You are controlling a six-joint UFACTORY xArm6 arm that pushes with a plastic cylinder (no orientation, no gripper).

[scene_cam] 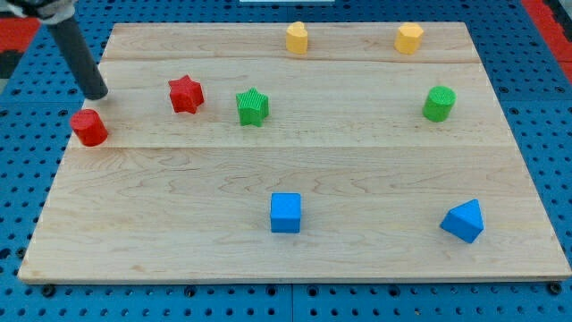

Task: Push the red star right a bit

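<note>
The red star (186,94) lies on the wooden board (295,250) at the upper left. My tip (96,93) is at the board's left side, well to the left of the red star and just above a red cylinder-like block (89,128). The dark rod slants up to the view's top left. A green star (253,107) lies close to the right of the red star.
Two yellow blocks (297,38) (409,38) sit near the board's top edge. A green cylinder (439,103) is at the right. A blue cube (286,213) and a blue wedge-like block (464,221) lie toward the bottom. Blue pegboard surrounds the board.
</note>
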